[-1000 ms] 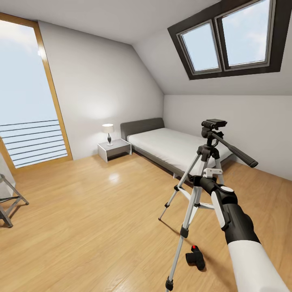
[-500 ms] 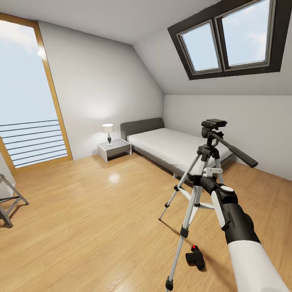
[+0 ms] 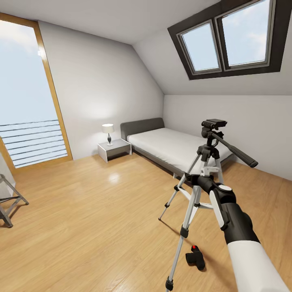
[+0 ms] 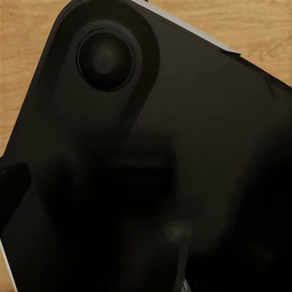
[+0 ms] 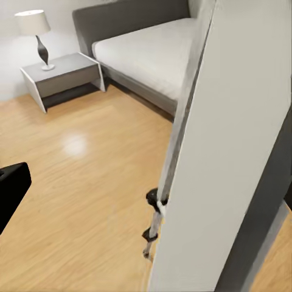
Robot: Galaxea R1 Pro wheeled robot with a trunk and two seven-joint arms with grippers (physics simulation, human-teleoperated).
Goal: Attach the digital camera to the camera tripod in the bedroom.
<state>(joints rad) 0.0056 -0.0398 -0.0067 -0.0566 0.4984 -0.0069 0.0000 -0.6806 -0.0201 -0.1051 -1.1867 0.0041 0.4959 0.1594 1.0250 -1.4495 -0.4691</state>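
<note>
Broadly, the bedroom holds a grey-framed bed [image 3: 170,148] under the skylight [image 3: 227,38], and the camera tripod [image 3: 202,182] stands upright on the wood floor [image 3: 89,219] in front of it — head bare. Its right arm [image 3: 239,235] reaches in against the tripod's upper legs, whether the right gripper is open or closed I cannot tell. Smallest, the digital camera [image 3: 196,258] lies on the floor beside the near tripod foot — likely light, rigid and fragile, best pinched across its body, clear of the red button.
</note>
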